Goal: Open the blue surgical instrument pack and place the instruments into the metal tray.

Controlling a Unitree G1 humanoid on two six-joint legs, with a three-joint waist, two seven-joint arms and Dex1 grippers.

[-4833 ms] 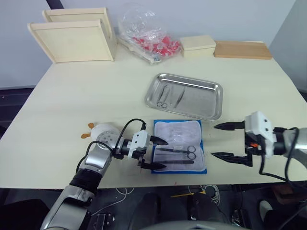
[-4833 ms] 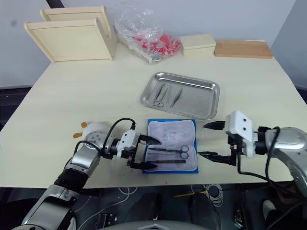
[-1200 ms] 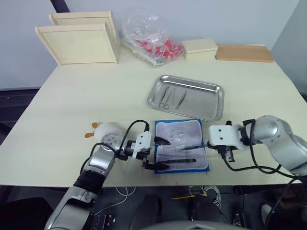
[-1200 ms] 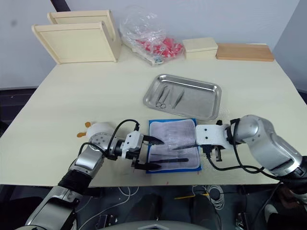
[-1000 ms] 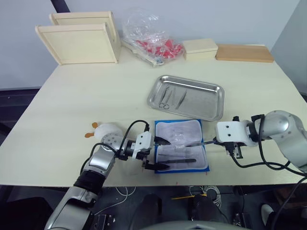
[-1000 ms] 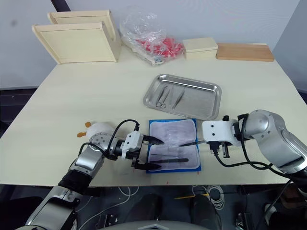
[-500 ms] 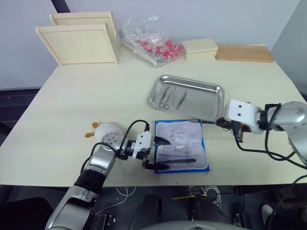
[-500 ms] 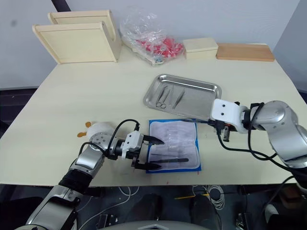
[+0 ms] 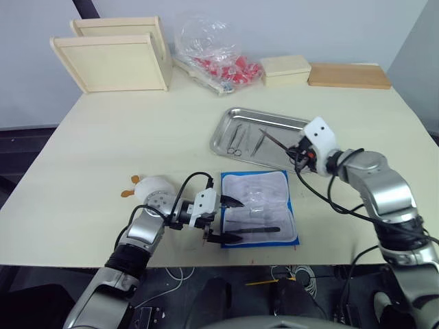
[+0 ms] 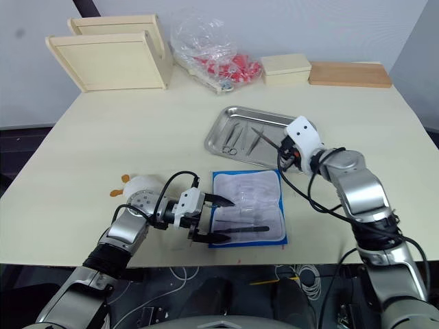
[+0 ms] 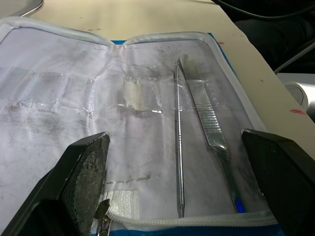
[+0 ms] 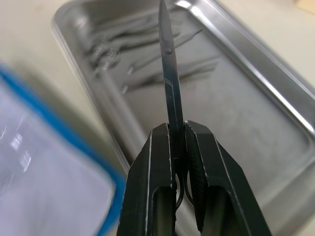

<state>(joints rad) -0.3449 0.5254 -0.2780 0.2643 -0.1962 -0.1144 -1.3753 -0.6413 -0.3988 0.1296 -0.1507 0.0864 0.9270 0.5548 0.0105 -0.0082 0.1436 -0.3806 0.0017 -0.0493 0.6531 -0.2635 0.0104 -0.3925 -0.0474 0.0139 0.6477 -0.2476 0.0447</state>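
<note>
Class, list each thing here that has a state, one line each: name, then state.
Pack: unfolded flat on the table, two instruments left in it.
Tray: holds several instruments.
Scissors: closed, held above the tray.
Right gripper: shut on the scissors.
Left gripper: open, at the pack's edge.

Head cameras look down over the table (image 9: 103, 137); wrist cameras sit close, both catching the blue surgical instrument pack (image 11: 123, 123).

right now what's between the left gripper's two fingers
In the left wrist view, the opened blue pack lies between the open left gripper's fingers, with two slim instruments in its clear pockets.
</note>
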